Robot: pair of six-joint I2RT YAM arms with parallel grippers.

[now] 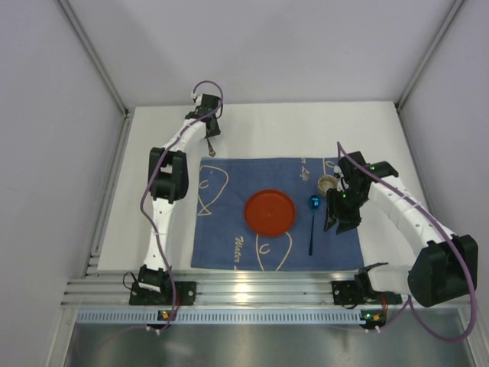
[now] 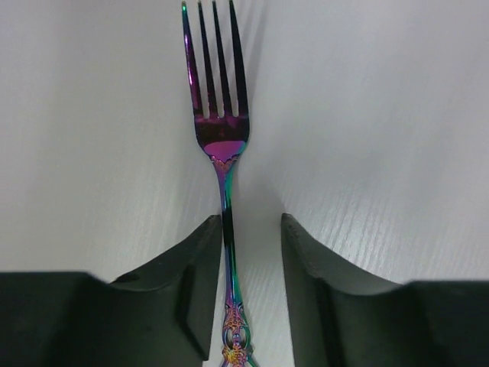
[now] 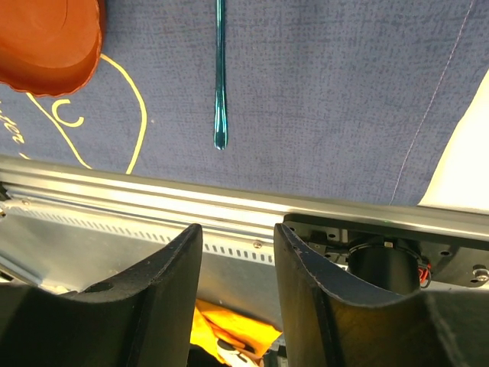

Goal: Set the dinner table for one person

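Note:
An iridescent fork (image 2: 221, 122) lies on the white dinner table (image 2: 382, 115), tines pointing away. My left gripper (image 2: 250, 222) is open with its fingers either side of the fork's handle, which runs close along the left finger. From above, this gripper (image 1: 212, 138) is at the table's far left, beyond the cloth. A red plate (image 1: 270, 212) sits mid-cloth, with a blue spoon (image 1: 312, 222) to its right. My right gripper (image 1: 340, 220) is open and empty, hovering just right of the spoon. The right wrist view shows the spoon handle (image 3: 220, 76) and the plate edge (image 3: 46, 38).
A dark blue cloth with pale fish outlines (image 1: 229, 237) covers the table's middle. A small tan cup (image 1: 327, 183) stands at the cloth's far right corner, close behind my right gripper. Aluminium rails (image 1: 252, 290) run along the near edge.

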